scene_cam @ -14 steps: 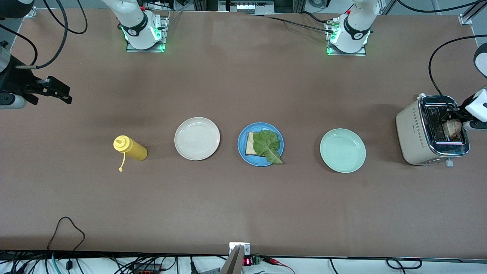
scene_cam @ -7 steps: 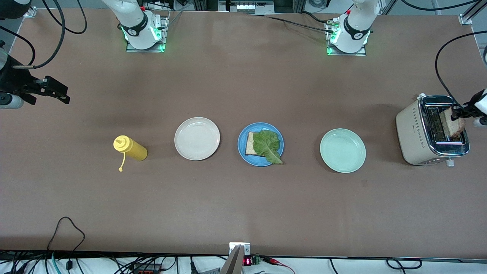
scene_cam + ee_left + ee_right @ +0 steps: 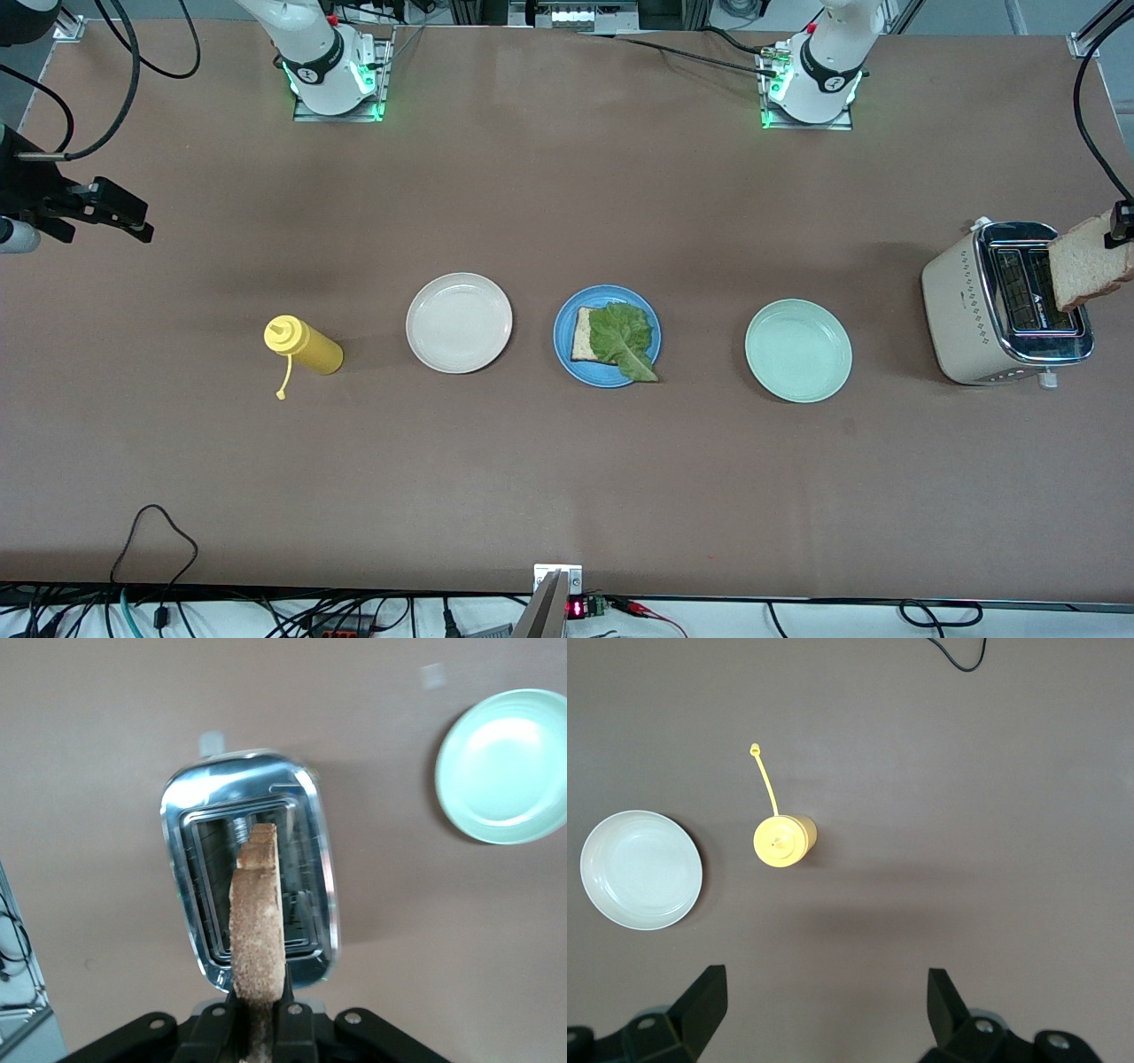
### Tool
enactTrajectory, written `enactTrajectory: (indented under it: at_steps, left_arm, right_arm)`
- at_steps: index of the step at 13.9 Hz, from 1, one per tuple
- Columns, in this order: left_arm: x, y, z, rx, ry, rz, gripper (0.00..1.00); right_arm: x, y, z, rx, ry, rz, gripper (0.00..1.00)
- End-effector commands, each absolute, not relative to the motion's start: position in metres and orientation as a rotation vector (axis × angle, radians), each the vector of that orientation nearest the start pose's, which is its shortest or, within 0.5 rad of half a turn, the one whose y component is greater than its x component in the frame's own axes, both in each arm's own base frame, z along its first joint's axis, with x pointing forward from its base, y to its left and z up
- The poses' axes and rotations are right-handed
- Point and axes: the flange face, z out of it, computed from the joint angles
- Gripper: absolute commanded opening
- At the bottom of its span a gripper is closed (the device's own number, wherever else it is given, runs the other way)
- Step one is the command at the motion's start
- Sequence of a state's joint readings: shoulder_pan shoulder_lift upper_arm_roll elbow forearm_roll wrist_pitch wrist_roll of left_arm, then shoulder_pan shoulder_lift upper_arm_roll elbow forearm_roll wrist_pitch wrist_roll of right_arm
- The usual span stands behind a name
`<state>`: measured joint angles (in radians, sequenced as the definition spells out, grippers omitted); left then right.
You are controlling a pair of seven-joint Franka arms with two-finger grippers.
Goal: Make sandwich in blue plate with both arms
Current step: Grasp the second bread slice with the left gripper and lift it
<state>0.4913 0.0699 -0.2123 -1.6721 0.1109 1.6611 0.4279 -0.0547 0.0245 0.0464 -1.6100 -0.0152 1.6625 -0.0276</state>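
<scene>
The blue plate (image 3: 562, 337) sits mid-table with one toasted bread slice (image 3: 583, 333) on it and a green lettuce leaf (image 3: 623, 339) lying over that slice. My left gripper (image 3: 1122, 223) (image 3: 259, 1008) is shut on a second bread slice (image 3: 1088, 266) (image 3: 257, 912). It holds the slice upright by its edge, in the air above the toaster (image 3: 1005, 301) (image 3: 248, 868). My right gripper (image 3: 133, 221) (image 3: 828, 992) hangs open and holds nothing, over bare table at the right arm's end.
A yellow squeeze bottle (image 3: 303, 346) (image 3: 782, 840) stands with its cap dangling beside a cream plate (image 3: 459, 322) (image 3: 641, 870). A pale green plate (image 3: 798, 350) (image 3: 505, 766) lies between the blue plate and the toaster. Cables trail along the table's edges.
My left gripper has shut on the bread slice and lifted it up out of the toaster slot. My right gripper has drifted slightly toward its end of the table.
</scene>
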Motion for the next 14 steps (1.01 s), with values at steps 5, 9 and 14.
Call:
enactTrajectory:
  at_steps: [5,9,14]
  left_arm:
    - [0.561,-0.002,0.523,-3.005,0.763,0.512,0.07]
    - [0.562,-0.118,0.484,-3.014,0.899,0.609,0.00]
    - [0.571,-0.207,0.456,-3.462,0.476,0.676,0.00]
  right_arm:
    - [0.566,-0.005,0.609,-3.142,-0.058,-0.070,1.00]
    - [0.567,-0.004,0.607,-3.147,-0.073,-0.065,1.00]
    - [0.563,-0.005,0.611,-3.143,-0.075,-0.055,1.00]
